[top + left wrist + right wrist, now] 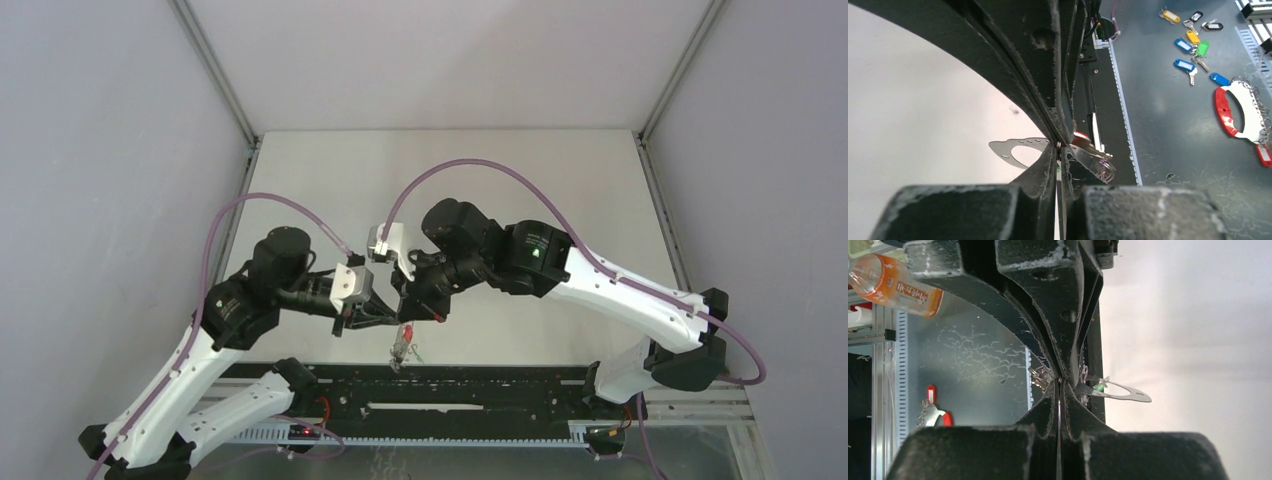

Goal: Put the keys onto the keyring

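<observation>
**Both arms meeting above the near edge of the pale worktop (500,180).** The left tool (1058,146) and the right tool (1060,381) are each fully closed, fingertip to fingertip. Both pinch the same small bundle, the keyring (1104,171), a stiff flat metal holder with thin wire loops. A flat silver metal tab with an oval slot (1128,393) juts out beside each pair of fingers. The small silver key with a red plastic head (1080,138) lies against the left tool. The green plastic head of the second key (1102,386) peeps out beside the right tool. The fingers hide whether either key is already threaded.

*Risks.* With two grips on one tiny bundle, pulling them apart unevenly would probably slide a key free or bend a wire loop. The bundle hangs well above the black rail (470,385), so a dropped key could fall off the worktop.

*Surroundings.* Spare coloured key tags (1193,37), a red-and-white handle (1233,107) and an orange-labelled bottle (895,285) lie on the grey floor, well apart. The tools' own fingers mask the contact point in both wrist views.
</observation>
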Tool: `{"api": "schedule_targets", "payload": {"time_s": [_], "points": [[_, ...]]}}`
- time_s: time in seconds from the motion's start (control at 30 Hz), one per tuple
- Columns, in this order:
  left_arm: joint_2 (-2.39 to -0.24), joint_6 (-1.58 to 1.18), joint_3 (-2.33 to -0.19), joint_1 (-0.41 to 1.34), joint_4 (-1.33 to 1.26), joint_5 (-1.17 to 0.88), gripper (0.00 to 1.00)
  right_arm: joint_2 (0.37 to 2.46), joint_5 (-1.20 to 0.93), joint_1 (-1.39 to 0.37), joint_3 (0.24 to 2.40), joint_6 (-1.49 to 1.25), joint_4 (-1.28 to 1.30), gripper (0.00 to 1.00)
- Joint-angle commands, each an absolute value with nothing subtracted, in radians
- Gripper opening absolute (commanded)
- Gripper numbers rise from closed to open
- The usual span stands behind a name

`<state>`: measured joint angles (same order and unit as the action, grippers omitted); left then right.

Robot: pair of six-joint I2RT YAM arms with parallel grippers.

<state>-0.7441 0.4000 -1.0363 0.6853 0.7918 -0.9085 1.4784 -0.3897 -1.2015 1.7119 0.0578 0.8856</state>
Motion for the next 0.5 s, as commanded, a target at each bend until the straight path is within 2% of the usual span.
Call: {"api": "schedule_targets", "payload": {"time_s": [0.0,0.27,0.43,0.47], "points": [[-0.739,0.433,-1.061,0.69,0.788,-0.939,0.01,1.475,-0.398,-1.211,1.772,0.078,0.867,0.0],[-0.741,0.541,-1.072,0.689,0.886,-0.961,0.0,1.397,-0.503,-1.152,1.698,0.017,0.772,0.0],[-0.721,0.485,-1.063,0.69,0.806,-0.96,0.0,1.261,-0.596,-1.075,1.514,-0.121,0.562,0.34],[-0.704,0.444,-1.05,0.69,0.734,-0.945,0.0,1.232,-0.617,-1.056,1.455,-0.161,0.492,0.46]]}}
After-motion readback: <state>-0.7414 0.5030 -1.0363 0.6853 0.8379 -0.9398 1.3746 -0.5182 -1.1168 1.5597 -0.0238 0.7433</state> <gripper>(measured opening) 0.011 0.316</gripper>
